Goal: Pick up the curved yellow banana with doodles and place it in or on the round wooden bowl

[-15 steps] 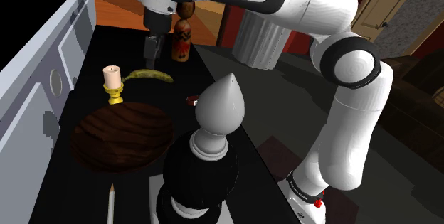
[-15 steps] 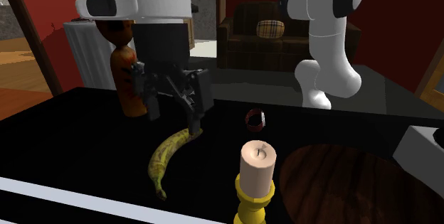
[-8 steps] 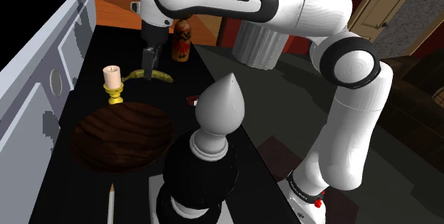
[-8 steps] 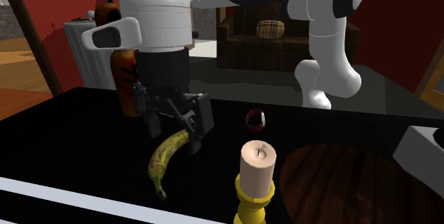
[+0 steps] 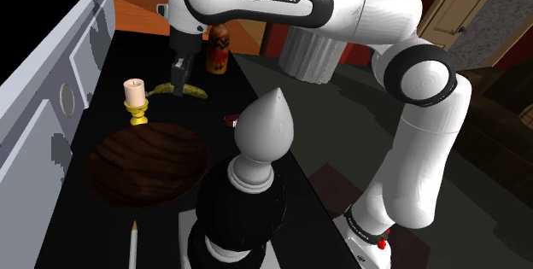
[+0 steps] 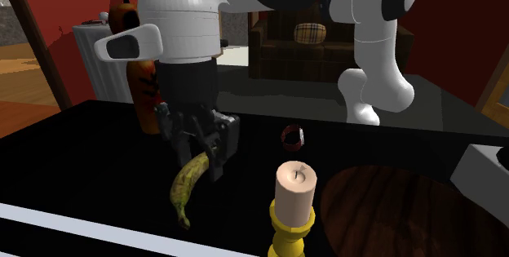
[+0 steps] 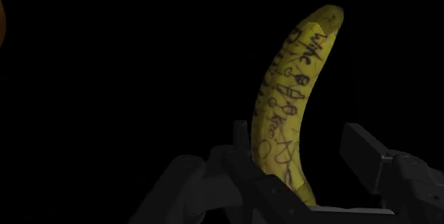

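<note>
Shoulder view: jaws are low over the worktop (image 5: 215,109) at the banana (image 5: 195,93), which lies well apart from the bowl (image 5: 145,163); second exterior view: jaws straddle the banana's (image 6: 184,186) far end; wrist view: jaws open, nothing clasped, banana (image 7: 295,80) between them, long axis running away across the closing line, nearer one finger; closing should grip it

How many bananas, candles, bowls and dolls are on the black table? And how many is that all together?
banana: 1
candle: 1
bowl: 1
orange doll: 1
Total: 4
</note>
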You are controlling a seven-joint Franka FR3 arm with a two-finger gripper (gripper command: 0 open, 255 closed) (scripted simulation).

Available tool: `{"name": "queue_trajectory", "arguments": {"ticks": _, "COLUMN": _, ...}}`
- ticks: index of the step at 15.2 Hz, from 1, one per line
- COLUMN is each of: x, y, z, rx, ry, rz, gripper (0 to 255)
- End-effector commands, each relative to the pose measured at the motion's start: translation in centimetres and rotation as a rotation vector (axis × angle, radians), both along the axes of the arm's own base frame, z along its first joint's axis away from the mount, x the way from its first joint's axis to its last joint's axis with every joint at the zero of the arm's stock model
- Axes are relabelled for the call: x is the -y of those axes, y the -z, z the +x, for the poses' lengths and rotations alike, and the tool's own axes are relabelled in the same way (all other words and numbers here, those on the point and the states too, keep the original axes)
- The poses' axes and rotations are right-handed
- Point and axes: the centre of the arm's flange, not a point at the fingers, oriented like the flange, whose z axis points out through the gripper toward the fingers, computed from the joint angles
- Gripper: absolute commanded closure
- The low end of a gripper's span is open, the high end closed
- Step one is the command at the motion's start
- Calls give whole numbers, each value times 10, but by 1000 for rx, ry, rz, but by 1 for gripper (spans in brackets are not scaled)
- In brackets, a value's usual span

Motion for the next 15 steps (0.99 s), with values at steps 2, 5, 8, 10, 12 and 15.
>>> {"name": "queue_trajectory", "arguments": {"ticks": 2, "x": 0, "y": 0, "z": 0, "rx": 0, "ry": 0, "rz": 0, "gripper": 255}}
{"name": "queue_trajectory", "arguments": {"ticks": 5, "x": 0, "y": 0, "z": 0, "rx": 0, "ry": 0, "rz": 0, "gripper": 255}}
{"name": "queue_trajectory", "arguments": {"ticks": 8, "x": 0, "y": 0, "z": 0, "rx": 0, "ry": 0, "rz": 0, "gripper": 255}}
{"name": "queue_trajectory", "arguments": {"ticks": 10, "x": 0, "y": -5, "z": 0, "rx": 0, "ry": 0, "rz": 0, "gripper": 255}}
{"name": "queue_trajectory", "arguments": {"ticks": 12, "x": 0, "y": -16, "z": 0, "rx": 0, "ry": 0, "rz": 0, "gripper": 255}}
{"name": "queue_trajectory", "arguments": {"ticks": 15, "x": 0, "y": -32, "z": 0, "rx": 0, "ry": 0, "rz": 0, "gripper": 255}}
